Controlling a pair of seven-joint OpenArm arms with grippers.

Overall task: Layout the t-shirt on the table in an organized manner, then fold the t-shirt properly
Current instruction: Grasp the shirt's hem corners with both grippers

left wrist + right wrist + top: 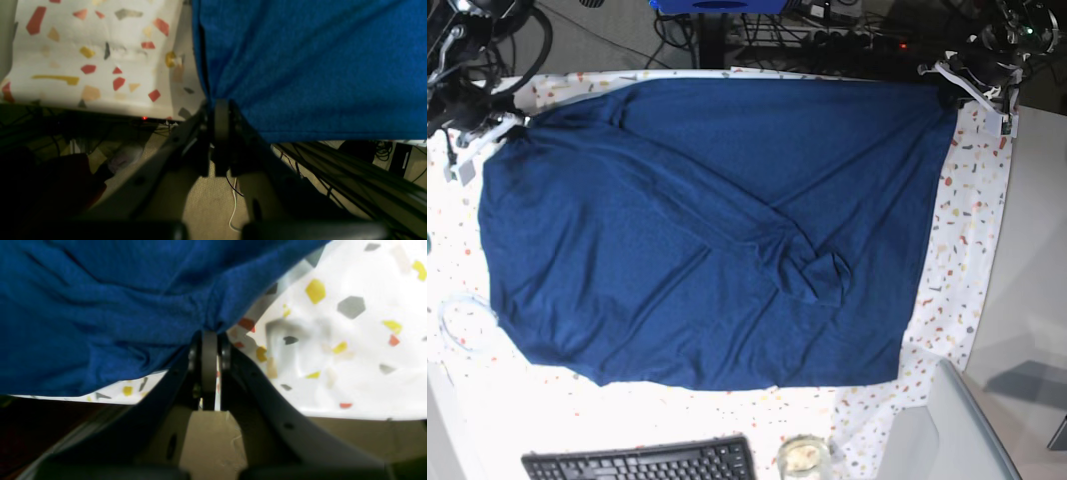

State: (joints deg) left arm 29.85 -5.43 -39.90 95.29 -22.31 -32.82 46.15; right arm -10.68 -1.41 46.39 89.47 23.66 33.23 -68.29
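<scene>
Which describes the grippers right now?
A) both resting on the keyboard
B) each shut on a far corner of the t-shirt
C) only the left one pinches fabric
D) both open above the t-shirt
B: the left gripper and the right gripper each pinch bunched blue fabric of the t-shirt, and the base view shows both at its far corners.

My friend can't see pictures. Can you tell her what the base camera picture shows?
A big blue t-shirt lies spread over a speckled white table, with one sleeve folded across its middle. The left gripper and right gripper each pinch a far corner.
</scene>
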